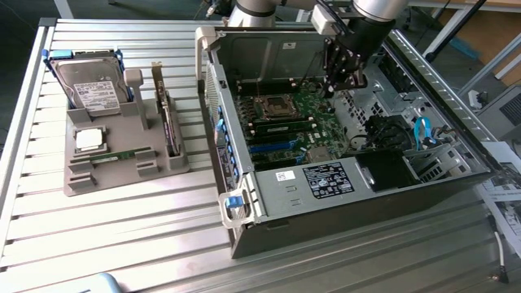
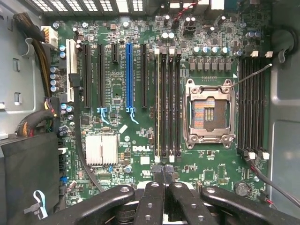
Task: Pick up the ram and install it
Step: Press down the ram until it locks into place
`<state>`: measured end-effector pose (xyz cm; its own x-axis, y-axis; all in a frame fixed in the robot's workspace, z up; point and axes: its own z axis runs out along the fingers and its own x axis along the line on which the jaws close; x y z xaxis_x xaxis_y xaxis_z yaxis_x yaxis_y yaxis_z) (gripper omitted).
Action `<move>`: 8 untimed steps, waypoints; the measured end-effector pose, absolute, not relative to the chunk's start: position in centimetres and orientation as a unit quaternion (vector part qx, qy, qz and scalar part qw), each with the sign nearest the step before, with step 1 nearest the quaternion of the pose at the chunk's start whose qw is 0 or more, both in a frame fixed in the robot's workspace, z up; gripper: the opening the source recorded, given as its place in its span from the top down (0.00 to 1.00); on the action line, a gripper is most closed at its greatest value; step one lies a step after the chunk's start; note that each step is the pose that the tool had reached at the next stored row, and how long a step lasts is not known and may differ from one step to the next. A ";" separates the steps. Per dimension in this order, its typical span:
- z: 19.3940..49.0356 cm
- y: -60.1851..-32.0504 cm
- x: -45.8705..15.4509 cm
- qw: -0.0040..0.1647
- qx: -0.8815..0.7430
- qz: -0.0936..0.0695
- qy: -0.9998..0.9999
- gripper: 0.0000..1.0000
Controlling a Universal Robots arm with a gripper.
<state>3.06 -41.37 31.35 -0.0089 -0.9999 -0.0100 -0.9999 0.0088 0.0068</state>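
One ram stick (image 1: 110, 157), slim and green, lies in the grey holder tray (image 1: 122, 177) at the exterior view's left. A second green ram stick (image 1: 281, 129) sits in the memory slots beside the empty processor socket (image 1: 271, 107) inside the open computer case (image 1: 350, 183). My gripper (image 1: 330, 91) hangs inside the case above the motherboard, apart from both sticks. In the wrist view the gripper (image 2: 164, 174) has its black fingers (image 2: 154, 187) pressed together with nothing visible between them. The memory slots (image 2: 167, 103) and the socket (image 2: 208, 112) lie just beyond the fingertips.
The tray also carries a hard drive (image 1: 94, 85), a square silver processor (image 1: 88, 139) and an upright dark expansion card (image 1: 167, 122). Cables and a black power supply (image 1: 391, 168) crowd the case's side toward the exterior view's right. The slatted metal table (image 1: 122, 244) surrounds everything.
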 end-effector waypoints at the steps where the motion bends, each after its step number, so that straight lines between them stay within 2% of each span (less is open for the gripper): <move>1: 31.3 -41.4 3.1 0.001 -0.704 0.006 0.710 0.89; 8: 30.8 -41.4 3.1 0.001 -0.704 0.006 0.710 0.89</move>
<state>3.11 -41.36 30.84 -0.0089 -0.9999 -0.0101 -0.9999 0.0088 0.0068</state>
